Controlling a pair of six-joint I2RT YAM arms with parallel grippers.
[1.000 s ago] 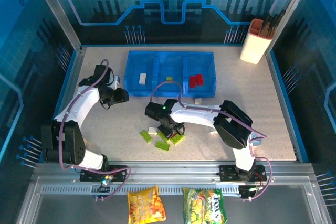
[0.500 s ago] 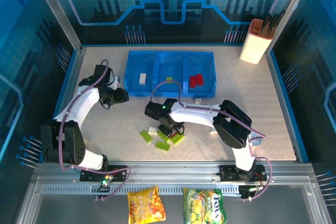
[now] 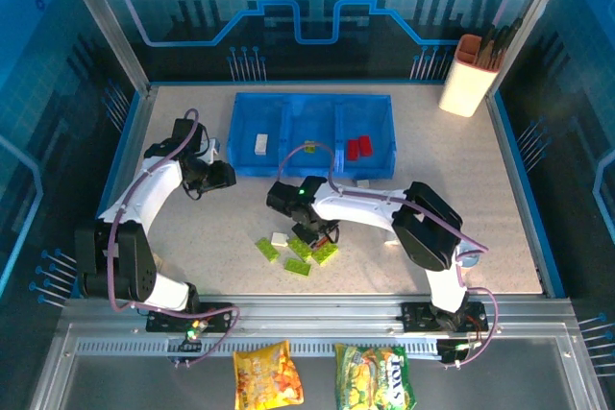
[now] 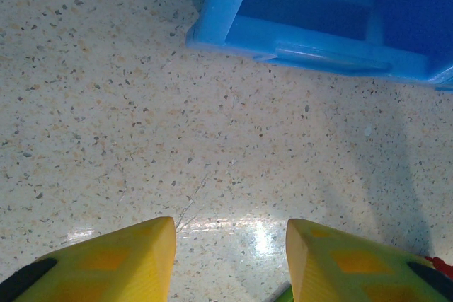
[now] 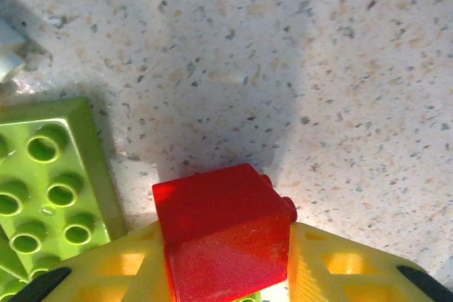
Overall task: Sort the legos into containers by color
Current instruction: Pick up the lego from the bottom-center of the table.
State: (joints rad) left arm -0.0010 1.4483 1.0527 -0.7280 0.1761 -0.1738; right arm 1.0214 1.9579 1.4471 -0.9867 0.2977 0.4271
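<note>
In the right wrist view a red lego [image 5: 223,228] sits clamped between the yellow fingers of my right gripper [image 5: 223,245], just above the table. Beside it lie a lime green plate [image 5: 49,189] and a white brick's corner [image 5: 8,58]. From above, the right gripper [image 3: 312,229] hovers over a cluster of green legos [image 3: 297,266] and a white one [image 3: 280,238]. The blue container tray [image 3: 312,103] holds a white brick [image 3: 260,144], a green one [image 3: 309,147] and red ones [image 3: 358,148] in separate compartments. My left gripper [image 3: 223,176] is open and empty by the tray's left corner [image 4: 226,5].
A white-and-orange utensil cup [image 3: 471,74] stands at the back right. Two snack bags [image 3: 267,374] [image 3: 375,376] lie below the table's near rail. One white brick [image 3: 362,184] rests just in front of the tray.
The right gripper's fingers have shut on the red lego and it has shifted slightly toward the tray. The left arm has not moved.
</note>
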